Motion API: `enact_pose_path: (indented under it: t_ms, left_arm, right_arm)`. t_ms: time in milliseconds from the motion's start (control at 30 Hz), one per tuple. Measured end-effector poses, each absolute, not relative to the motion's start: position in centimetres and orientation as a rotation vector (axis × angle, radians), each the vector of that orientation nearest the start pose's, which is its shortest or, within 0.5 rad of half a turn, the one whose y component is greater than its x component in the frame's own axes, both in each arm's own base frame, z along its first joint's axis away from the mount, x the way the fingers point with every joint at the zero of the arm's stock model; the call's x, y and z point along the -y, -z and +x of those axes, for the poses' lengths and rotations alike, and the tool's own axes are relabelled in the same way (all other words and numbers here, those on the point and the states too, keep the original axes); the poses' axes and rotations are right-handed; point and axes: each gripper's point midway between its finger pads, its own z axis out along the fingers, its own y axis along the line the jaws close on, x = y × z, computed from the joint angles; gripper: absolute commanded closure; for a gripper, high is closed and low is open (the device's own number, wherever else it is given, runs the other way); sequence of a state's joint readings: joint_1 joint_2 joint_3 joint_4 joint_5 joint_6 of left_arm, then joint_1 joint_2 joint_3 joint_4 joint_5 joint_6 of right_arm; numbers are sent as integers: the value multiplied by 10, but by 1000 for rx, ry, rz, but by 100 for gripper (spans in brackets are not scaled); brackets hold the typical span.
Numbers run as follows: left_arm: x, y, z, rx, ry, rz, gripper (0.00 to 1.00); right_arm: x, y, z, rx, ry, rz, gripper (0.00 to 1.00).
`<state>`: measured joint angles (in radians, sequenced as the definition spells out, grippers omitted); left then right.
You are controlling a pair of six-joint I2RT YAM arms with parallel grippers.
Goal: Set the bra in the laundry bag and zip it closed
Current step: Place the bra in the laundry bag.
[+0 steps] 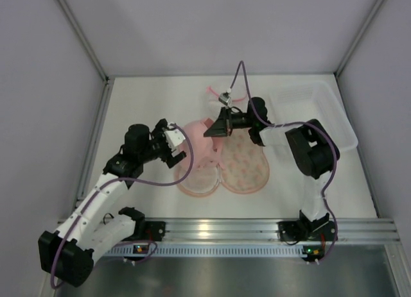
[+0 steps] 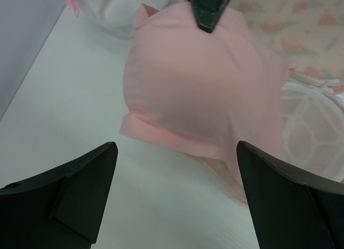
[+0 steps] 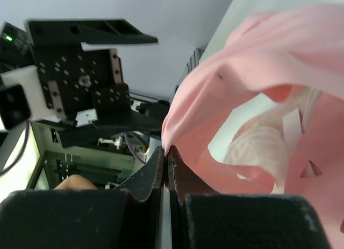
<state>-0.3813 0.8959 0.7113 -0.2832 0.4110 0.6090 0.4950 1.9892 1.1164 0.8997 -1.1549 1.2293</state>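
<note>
salmon-pink bra (image 2: 199, 93), peach laundry bag (image 1: 247, 165) with red-orange print

The top view looks down from above and behind both arms and takes in the whole tabletop (image 1: 148, 98) from far. The left wrist view sits low behind the left claw (image 2: 177, 149) and faces the bra (image 2: 199, 93) close by, with the tip of the right claw (image 2: 207, 20) at its upper edge. The right wrist view looks along its own claw from very near, and the same bra fills its right half.
</note>
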Motion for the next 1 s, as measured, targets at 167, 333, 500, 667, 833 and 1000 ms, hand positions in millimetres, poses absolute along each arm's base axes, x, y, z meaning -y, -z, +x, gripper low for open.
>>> enact_pose_path:
  t_ms: [167, 333, 500, 667, 833, 1000]
  left_arm:
    - [153, -201, 269, -1659, 259, 1080, 1]
    - [148, -214, 264, -1643, 249, 1019, 1]
    - [145, -210, 260, -1672, 257, 992, 1]
    - [144, -199, 258, -1725, 279, 978, 1]
    - [143, -185, 261, -1801, 289, 948, 1]
    - [144, -166, 259, -1910, 337, 904, 1]
  right_arm:
    - [-360, -152, 277, -2059, -2016, -520, 100]
    - [-353, -120, 243, -2128, -1925, -580, 96]
    - [-342, -104, 214, -2181, -1895, -583, 92]
    - [-336, -95, 196, -2244, -1892, -549, 59]
    - [-332, -99, 189, -2272, -1851, -593, 53]
    - [-322, -115, 198, -2273, -1757, -651, 46]
